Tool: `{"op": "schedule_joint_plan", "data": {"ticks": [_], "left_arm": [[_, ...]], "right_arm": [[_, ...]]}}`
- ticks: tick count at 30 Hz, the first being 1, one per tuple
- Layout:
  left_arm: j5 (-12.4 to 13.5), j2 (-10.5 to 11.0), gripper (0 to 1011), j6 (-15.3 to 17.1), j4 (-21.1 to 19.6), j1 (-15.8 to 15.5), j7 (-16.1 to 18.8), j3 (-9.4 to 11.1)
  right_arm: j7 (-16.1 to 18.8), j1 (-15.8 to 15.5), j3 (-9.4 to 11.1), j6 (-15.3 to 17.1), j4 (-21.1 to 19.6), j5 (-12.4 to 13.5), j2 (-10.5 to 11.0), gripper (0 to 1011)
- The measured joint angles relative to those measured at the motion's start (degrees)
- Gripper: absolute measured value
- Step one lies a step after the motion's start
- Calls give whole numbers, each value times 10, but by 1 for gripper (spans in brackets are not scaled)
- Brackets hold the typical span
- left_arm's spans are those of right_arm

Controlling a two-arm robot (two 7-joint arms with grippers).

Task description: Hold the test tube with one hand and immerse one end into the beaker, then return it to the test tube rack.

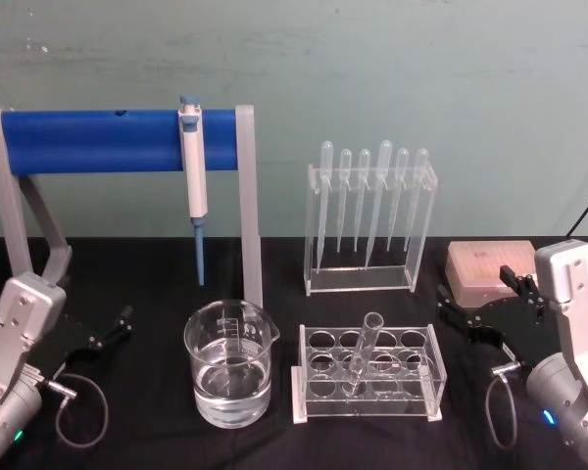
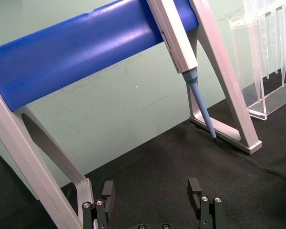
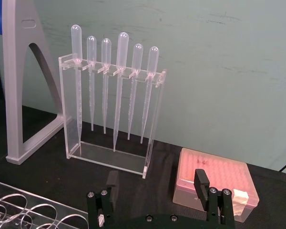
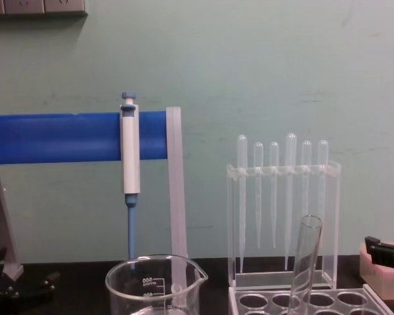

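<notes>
Clearly nothing is gripped yet: the right hand (image 1: 482,311) sits to the right of the tube rack (image 1: 367,372) with its fingers spread apart and empty, and the left hand (image 1: 98,333), left of the beaker (image 1: 229,362), is likewise spread and empty. The test tube (image 1: 365,351) leans tilted in a middle hole of the rack. I judge the main risk is that lean: fingers closing off-centre could knock the smooth glass against the rack wall or let it slip, and lifting at an angle might drag the light rack along. Carrying it leftward, the tube could clip the beaker's rim. The beaker holds clear liquid, under half full; the rack's other holes look empty.
</notes>
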Motion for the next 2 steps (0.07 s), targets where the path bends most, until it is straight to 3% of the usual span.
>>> {"op": "schedule_joint_plan", "data": {"ticks": [2], "left_arm": [[0,0,1000,0,0,0,0,0]], "right_arm": [[0,0,0,0,0,0,0,1002]]}}
